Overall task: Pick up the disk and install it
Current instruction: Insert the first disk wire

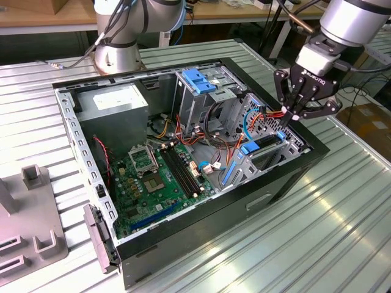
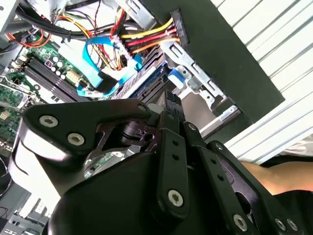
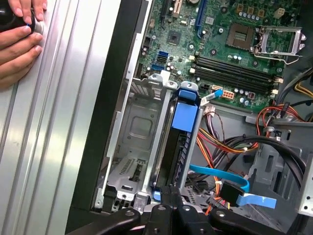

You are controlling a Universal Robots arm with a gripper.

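The disk [image 1: 267, 143] sits edge-on in a metal bay at the exterior view's right end of the open computer case [image 1: 91, 177], with blue rails along it. In the first wrist view the disk [image 3: 173, 152] is a dark slab with a blue tab at its far end. My gripper [image 1: 286, 122] hangs just above the bay, its fingers drawn together to a point at the disk's near end. Both wrist views show the gripper [image 3: 169, 191] [image 2: 171, 103] with its tips shut right at that end; whether they touch it I cannot tell.
Red, yellow and blue cables [image 1: 259, 116] run close beside the bay. A drive cage with a blue handle [image 1: 198, 79], a grey power-supply box [image 1: 113, 107] and the motherboard [image 1: 159, 177] fill the case. A person's hand [image 3: 19, 36] rests on the table outside it. A grey fixture [image 1: 30, 220] stands at the exterior view's left.
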